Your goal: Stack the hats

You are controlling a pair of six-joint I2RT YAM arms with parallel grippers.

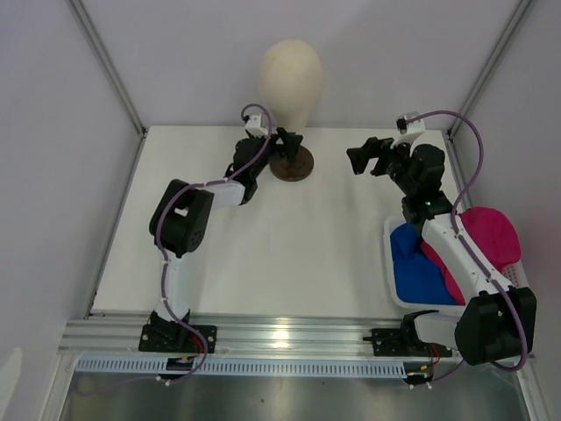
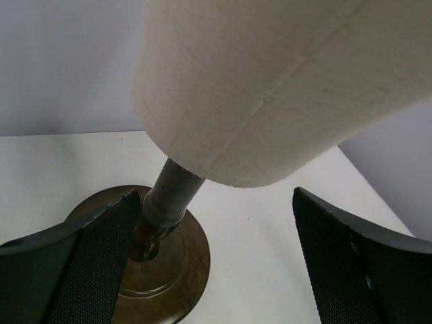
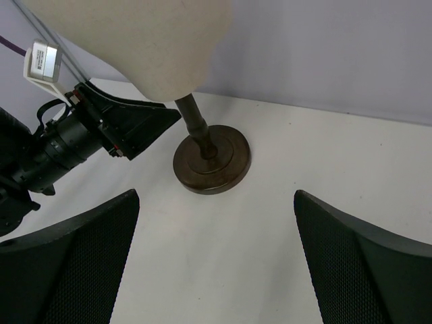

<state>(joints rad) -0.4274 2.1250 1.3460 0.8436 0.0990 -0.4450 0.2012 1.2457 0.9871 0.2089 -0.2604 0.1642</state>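
Basket (image 1: 389, 259) nearest us, by the right arm's base, is holding blue hat (image 1: 412, 263) and pink hat (image 1: 491, 230) bunched side by side; we are judging stacking as not yet started. Farther out, right gripper (image 1: 366, 156) is hovering spread wide, empty. Left gripper (image 1: 287, 139) is hanging open beside stand (image 1: 294, 167), gripping nothing. Head (image 1: 291, 70) is standing bare.

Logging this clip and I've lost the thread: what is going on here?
No hat is being handled at this moment. The magenta hat and the blue hat fabric lie bunched in the white basket by the right arm's base. The left gripper is open at the dark stand under the bare mannequin head, the post just beyond its fingertips, not clamped. The right gripper hovers open and empty above the table, facing the stand.
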